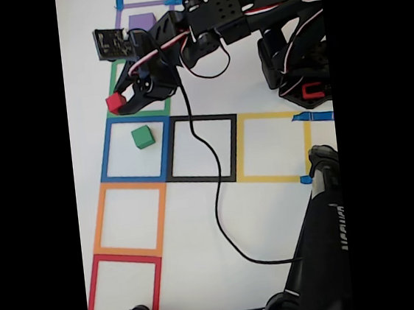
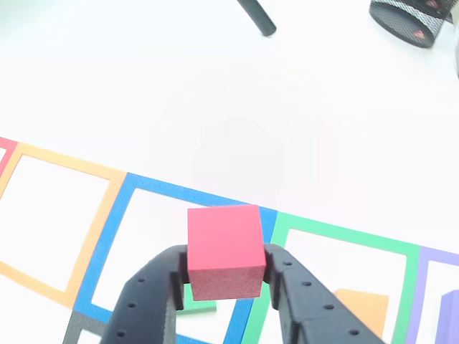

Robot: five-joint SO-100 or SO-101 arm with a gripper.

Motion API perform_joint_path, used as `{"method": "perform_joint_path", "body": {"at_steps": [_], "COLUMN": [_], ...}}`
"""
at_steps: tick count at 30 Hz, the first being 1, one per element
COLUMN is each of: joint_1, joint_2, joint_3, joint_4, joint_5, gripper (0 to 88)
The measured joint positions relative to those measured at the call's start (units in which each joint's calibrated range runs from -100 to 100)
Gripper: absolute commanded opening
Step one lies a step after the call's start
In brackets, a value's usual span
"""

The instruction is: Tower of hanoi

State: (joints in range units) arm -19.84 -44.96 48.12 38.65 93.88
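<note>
My gripper [image 1: 120,99] is shut on the small red block [image 1: 115,102], which sits between the black fingers [image 2: 147,301] in the other view [image 2: 224,251]. It hangs over the border between the blue tape square [image 1: 134,149] and the green tape square [image 1: 114,79]. The green block [image 1: 143,137] lies inside the blue square, and a corner of it peeks out under the red block [image 2: 197,307]. An orange block [image 2: 362,309] rests in the green square. The purple block [image 1: 141,21] sits in the purple tape square at the top.
Black [image 1: 205,148], yellow [image 1: 271,147], orange [image 1: 128,219] and red [image 1: 125,291] tape squares hold nothing. A black cable [image 1: 215,198] trails across the black square. A black stand [image 1: 328,246] rises at the bottom right. The arm's base [image 1: 297,57] stands at the upper right.
</note>
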Motion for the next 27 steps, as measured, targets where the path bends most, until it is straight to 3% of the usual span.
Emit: {"method": "perform_joint_path", "body": {"at_steps": [7, 12, 24, 27], "joint_1": [2.81, 3.86, 21.65, 28.2], "joint_2": [0.34, 2.95, 1.52, 0.76], "joint_3": [-28.42, -47.72, -53.39, -49.14], "joint_4": [29.67, 43.61, 50.62, 49.09], "joint_5": [-3.24, -3.78, 5.22, 5.22], "gripper": [4.1, 4.4, 3.9, 3.9]}}
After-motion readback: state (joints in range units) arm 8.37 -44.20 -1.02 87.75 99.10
